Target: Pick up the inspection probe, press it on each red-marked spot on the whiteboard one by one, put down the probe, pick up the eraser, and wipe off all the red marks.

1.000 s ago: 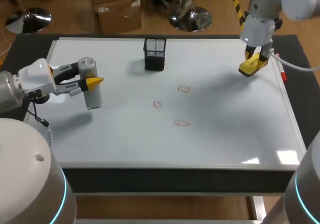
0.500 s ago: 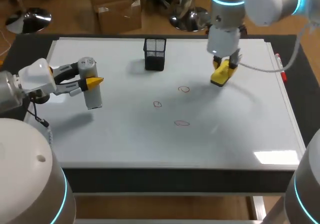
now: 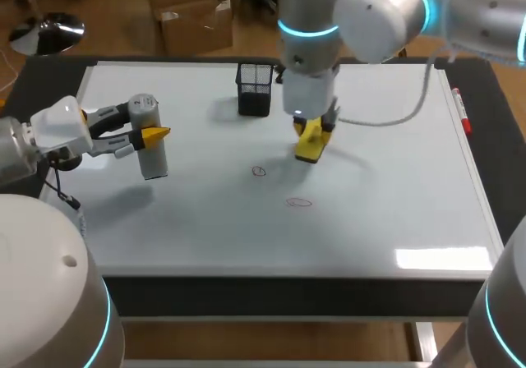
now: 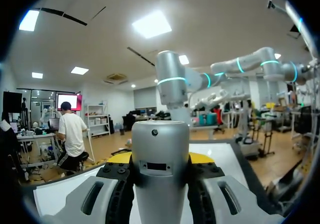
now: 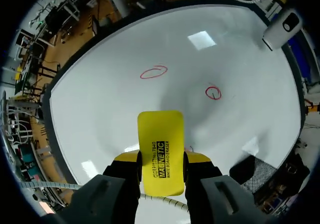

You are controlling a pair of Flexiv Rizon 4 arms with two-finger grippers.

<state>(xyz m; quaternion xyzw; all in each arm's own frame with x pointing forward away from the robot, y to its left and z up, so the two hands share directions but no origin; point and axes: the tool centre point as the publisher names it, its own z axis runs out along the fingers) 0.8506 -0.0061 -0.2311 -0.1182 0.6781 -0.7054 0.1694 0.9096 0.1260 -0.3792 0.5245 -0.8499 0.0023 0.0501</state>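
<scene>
Head view: my right gripper [image 3: 312, 131] clamps the yellow eraser [image 3: 309, 148] by its upper end, low over the whiteboard [image 3: 394, 179] beside a red ring [image 3: 259, 171]. Landing edge-first, it could skid and leave red behind, I judge. My left gripper [image 3: 154, 135] is closed around the upright probe [image 3: 153, 161], well apart.

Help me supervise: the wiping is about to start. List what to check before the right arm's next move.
1. Eraser gripped by right gripper: ok, both fingers clamp it.
2. Eraser touching whiteboard: cannot tell.
3. Red marks wiped: not ok; a small circle and an oval show ahead of the eraser.
4. Probe put down: not ok; left gripper is shut on it.
5. Wiping path free: ok; basket stands apart from both marks.
</scene>
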